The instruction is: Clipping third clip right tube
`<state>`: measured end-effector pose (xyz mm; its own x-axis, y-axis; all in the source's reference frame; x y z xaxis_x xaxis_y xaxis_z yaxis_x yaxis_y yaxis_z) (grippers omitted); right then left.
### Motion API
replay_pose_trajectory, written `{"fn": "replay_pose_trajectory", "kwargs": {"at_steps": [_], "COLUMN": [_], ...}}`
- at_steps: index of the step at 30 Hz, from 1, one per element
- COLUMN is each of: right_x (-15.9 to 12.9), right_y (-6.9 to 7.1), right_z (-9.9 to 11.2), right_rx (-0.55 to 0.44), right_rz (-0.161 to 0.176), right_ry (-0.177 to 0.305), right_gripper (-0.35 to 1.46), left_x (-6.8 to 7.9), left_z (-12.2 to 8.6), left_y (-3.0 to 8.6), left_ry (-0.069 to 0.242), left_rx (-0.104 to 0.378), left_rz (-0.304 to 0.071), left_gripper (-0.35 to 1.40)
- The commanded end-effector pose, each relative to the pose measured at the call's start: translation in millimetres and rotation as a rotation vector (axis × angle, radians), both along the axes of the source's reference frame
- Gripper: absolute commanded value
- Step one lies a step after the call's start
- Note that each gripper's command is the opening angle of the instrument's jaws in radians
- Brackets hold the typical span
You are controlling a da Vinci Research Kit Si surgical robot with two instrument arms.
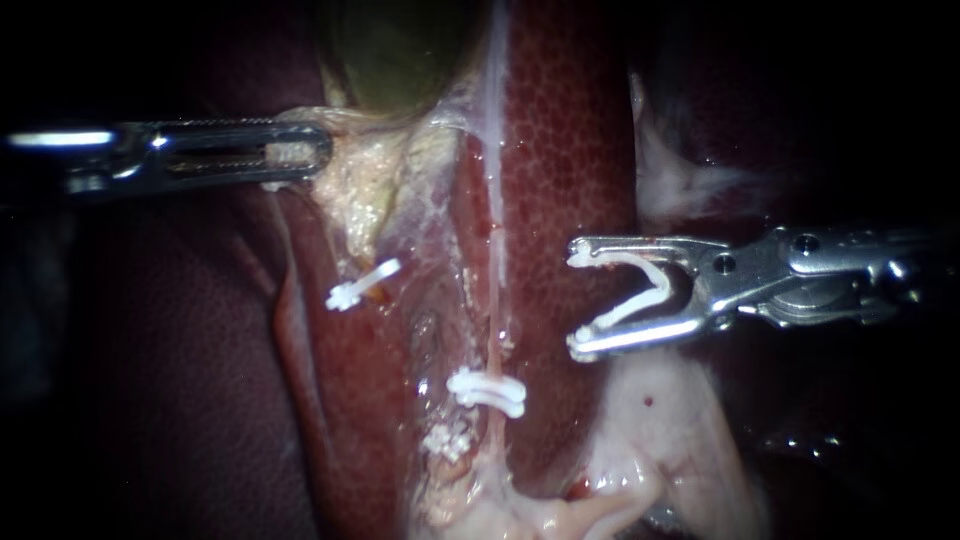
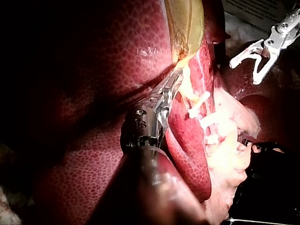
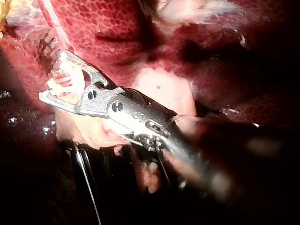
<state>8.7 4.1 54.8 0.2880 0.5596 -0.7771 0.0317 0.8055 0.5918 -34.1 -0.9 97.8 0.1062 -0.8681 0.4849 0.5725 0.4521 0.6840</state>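
left instrument (image 1: 300, 155) pinches gallbladder (image 1: 400, 50) | right instrument (image 1: 580, 300) grips open clip (image 1: 655, 290), near right tube (image 1: 495, 330) | tube bears two clips (image 1: 487, 392)

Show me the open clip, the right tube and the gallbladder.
open clip (image 1: 662, 285): endoscope view, its curved back.
right tube (image 1: 495, 340): endoscope view, bare pink stretch.
gallbladder (image 1: 400, 50): endoscope view, greenish body.

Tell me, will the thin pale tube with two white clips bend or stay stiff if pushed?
Probably floppy: the thin pale tube lies flat on the dark red liver, so it may slide aside. Likely slippery, as surfaces nearby glisten. Possibly fragile: it is thinner than the open white plastic clip in my right instrument.
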Motion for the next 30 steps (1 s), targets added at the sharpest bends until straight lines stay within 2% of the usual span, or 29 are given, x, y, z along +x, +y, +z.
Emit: {"fn": "replay_pose_trajectory", "kwargs": {"at_steps": [1,6,12,15,19,26,30], "right_x": [0.1,0.2,1.0,1.8,2.9,4.4,5.0], "right_y": [0.0,-0.3,-1.5,-2.5,-3.8,-5.0,-5.6], "right_z": [0.0,0.5,2.6,4.5,7.6,12.5,14.4], "right_rx": [0.000,-0.003,-0.013,-0.010,0.024,0.073,0.101], "right_rz": [0.000,0.000,-0.007,-0.015,-0.023,-0.001,0.006], "right_ry": [0.000,-0.001,0.004,0.002,-0.031,-0.064,-0.085], "right_gripper": [0.60,0.60,0.60,0.60,0.60,0.60,0.60], "left_x": [0.0,0.0,0.0,0.0,-0.1,-0.1,-0.1], "left_z": [-0.1,-0.1,-0.1,-0.1,-0.1,-0.1,-0.2], "left_y": [-0.1,-0.1,-0.2,-0.2,-0.2,-0.3,-0.4], "left_ry": [-0.002,-0.001,-0.001,-0.001,-0.001,0.000,0.000], "left_rx": [-0.001,-0.001,-0.001,-0.001,-0.001,-0.002,-0.002], "left_rz": [-0.001,-0.001,-0.002,-0.002,-0.002,-0.003,-0.003], "left_gripper": [-0.35,-0.35,-0.35,-0.35,-0.35,-0.35,-0.35]}}
